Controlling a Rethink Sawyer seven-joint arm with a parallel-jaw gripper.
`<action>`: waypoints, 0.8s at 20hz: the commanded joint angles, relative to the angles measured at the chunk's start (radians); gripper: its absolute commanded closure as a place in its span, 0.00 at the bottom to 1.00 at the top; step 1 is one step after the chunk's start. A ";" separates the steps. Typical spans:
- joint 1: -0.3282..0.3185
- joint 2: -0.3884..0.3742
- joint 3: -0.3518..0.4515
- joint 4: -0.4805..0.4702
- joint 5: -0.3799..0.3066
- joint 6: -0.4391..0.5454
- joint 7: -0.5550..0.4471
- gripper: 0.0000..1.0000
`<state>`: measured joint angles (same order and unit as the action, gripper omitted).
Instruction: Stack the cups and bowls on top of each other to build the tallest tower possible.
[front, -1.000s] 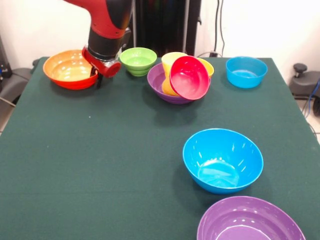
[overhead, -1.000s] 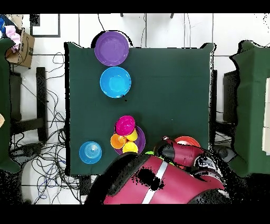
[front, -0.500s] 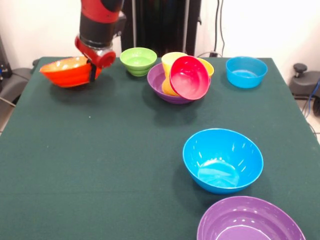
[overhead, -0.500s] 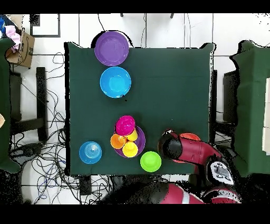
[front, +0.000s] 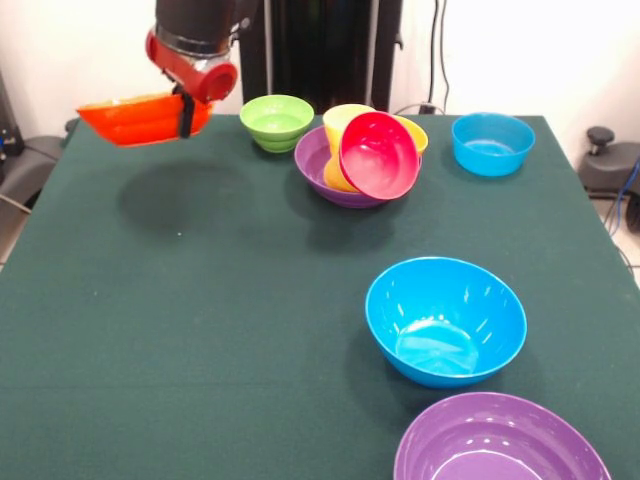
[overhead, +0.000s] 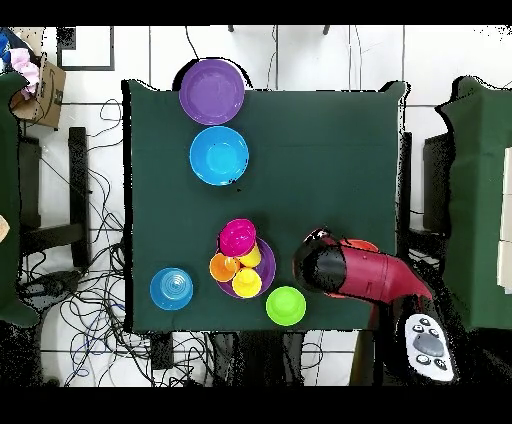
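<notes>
- The gripper (front: 186, 112) is pinched shut on the rim of the big orange bowl (front: 140, 118), up in the upper left of the front view.
- The orange bowl hangs in the air above the green table (front: 200, 320). Its dark shadow sits on the cloth below it.
- The bowl looks light, hard and shiny. I think it could slip, since it is held only by one edge, and it sticks out sideways from the pinch.
- The rim is a good place to hold it. The wall there is thin enough to fit between the fingers.
- The red and black arm (front: 195, 35) comes straight down from the top of the frame, with the gripper pointing down.
- From above, the arm (overhead: 350, 272) covers most of the orange bowl at the lower right of the table.
- The tower (front: 368, 155) is in the upper middle: a purple bowl (front: 318, 160) with yellow and orange cups in it and a red bowl (front: 378, 155) leaning on its side.
- A light green bowl (front: 276, 121) sits just left of it, a small blue bowl (front: 492, 143) well to the right.
- A big blue bowl (front: 445, 320) and another purple bowl (front: 500, 445) wait in the lower right.
</notes>
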<state>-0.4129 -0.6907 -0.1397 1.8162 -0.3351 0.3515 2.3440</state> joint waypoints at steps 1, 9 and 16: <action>0.104 -0.056 0.106 0.030 0.054 0.135 0.036 1.00; 0.265 -0.034 0.029 0.035 0.160 0.139 0.193 1.00; 0.384 -0.006 -0.043 0.031 0.255 0.134 0.249 1.00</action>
<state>-0.0931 -0.7374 -0.1830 1.8220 -0.1583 0.3909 2.3574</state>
